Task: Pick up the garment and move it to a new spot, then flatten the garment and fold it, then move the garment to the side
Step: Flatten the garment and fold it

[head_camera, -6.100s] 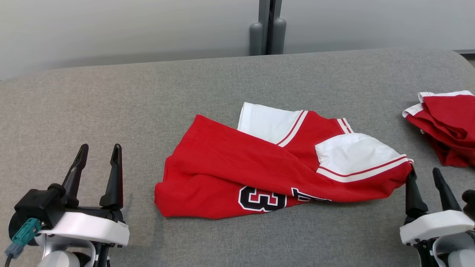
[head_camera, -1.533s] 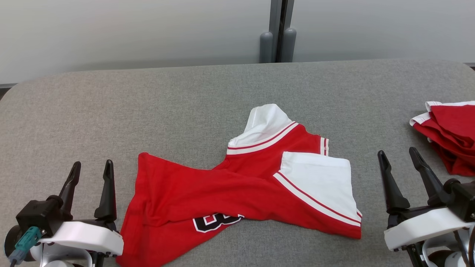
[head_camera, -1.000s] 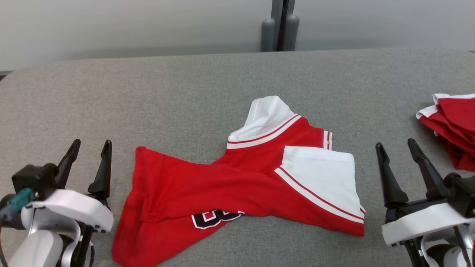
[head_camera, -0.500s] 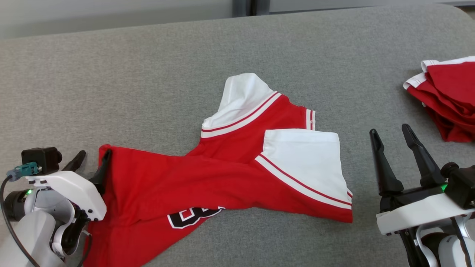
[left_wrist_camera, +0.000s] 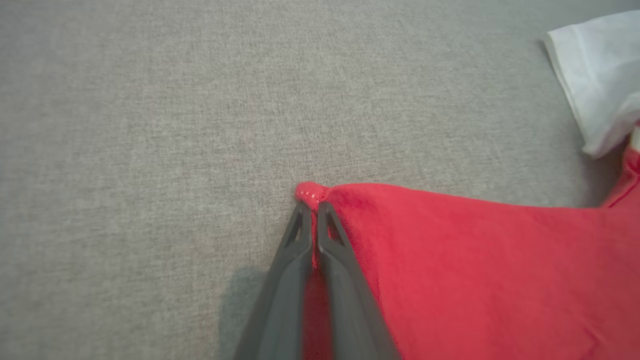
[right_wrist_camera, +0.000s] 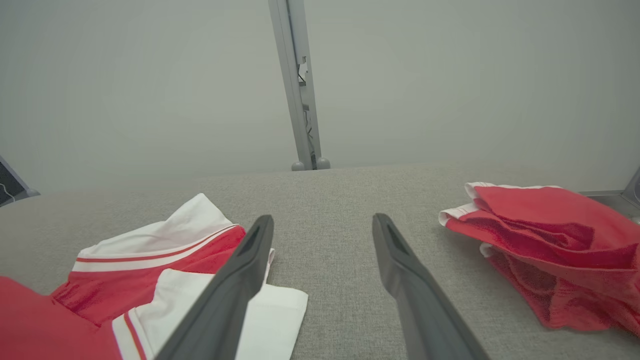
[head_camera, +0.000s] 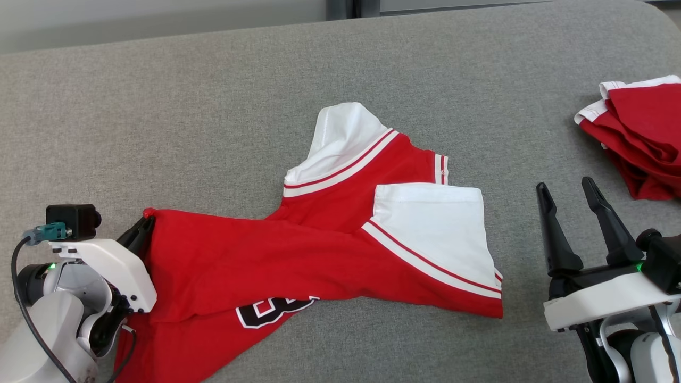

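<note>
— Room to move?
— Bench [head_camera: 202,106] lies bare beyond the garment [head_camera: 298,255] and to its left. Rounded far-right corner in sight.
— Garment?
— Red jersey, white sleeves, crumpled mid-bench. My left gripper [left_wrist_camera: 313,206] has its jaws pinched on the garment's left corner.
— Obstacles?
— Right gripper [head_camera: 565,184], jaws wide and empty, near the garment's right. A red heap [head_camera: 644,133] lies farther right.

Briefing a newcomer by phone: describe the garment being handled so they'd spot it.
On the grey table, look near the middle. The red jersey lies spread there, corner pinched by the left gripper, unlike the bunched red pile at right.
</note>
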{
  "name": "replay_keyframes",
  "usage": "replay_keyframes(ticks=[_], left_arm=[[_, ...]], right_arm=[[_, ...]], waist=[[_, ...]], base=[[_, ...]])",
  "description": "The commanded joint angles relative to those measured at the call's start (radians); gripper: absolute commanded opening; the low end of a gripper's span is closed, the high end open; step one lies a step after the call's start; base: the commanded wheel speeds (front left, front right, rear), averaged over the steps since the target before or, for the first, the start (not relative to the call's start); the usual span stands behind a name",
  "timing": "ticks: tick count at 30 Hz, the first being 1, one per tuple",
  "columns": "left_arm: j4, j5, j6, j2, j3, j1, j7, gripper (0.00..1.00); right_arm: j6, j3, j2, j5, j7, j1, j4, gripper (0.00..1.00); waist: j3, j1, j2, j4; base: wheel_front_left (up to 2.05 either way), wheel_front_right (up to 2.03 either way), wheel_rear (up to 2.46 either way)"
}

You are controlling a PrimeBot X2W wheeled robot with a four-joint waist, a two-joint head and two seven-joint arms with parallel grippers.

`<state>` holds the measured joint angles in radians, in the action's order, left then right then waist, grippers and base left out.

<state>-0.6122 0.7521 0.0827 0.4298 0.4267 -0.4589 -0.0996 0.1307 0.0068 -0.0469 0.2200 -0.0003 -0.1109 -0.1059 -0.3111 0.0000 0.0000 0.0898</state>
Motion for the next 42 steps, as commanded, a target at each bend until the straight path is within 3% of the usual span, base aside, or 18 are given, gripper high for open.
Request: replay_keyframes(ticks=[1,11,25,28,32,42], left_arm=[[-0.017,-0.005,0.004,-0.003,0.014,0.001,-0.007,0.00],[-0.012,-0.031,-0.004,-0.019,0.033,-0.039,0.021,0.00],[0.014,-0.049,-0.011,-0.023,0.051,-0.061,0.053,0.00],[0.025,-0.053,-0.015,-0.015,0.050,-0.060,0.062,0.00],[0.055,-0.059,-0.024,-0.007,0.044,-0.055,0.090,0.00],[0.223,-0.108,-0.086,0.037,0.012,-0.078,0.186,0.00]], right_arm=[[0.000,-0.007,-0.006,0.001,-0.003,-0.006,0.013,1.00],[0.000,-0.017,-0.006,-0.013,0.015,-0.076,0.156,1.00],[0.000,0.053,-0.026,0.004,0.060,-0.193,0.409,1.00],[0.000,0.074,-0.035,0.020,0.079,-0.203,0.430,0.00],[0.000,0.088,-0.046,0.045,0.076,-0.216,0.425,0.00],[0.000,0.040,-0.081,0.031,0.010,-0.252,0.255,0.00]], waist=[[0.000,0.0000,0.0000,-0.001],[-0.049,0.0000,0.0000,-0.035],[-0.118,0.0000,0.0000,-0.085],[-0.121,0.0000,0.0000,-0.083],[-0.116,0.0000,0.0000,-0.079],[-0.080,0.0000,0.0000,-0.071]], base=[[0.00,0.00,0.00],[0.00,0.00,0.00],[0.00,0.00,0.00],[0.00,0.00,0.00],[0.00,0.00,0.00],[0.00,0.00,0.00]])
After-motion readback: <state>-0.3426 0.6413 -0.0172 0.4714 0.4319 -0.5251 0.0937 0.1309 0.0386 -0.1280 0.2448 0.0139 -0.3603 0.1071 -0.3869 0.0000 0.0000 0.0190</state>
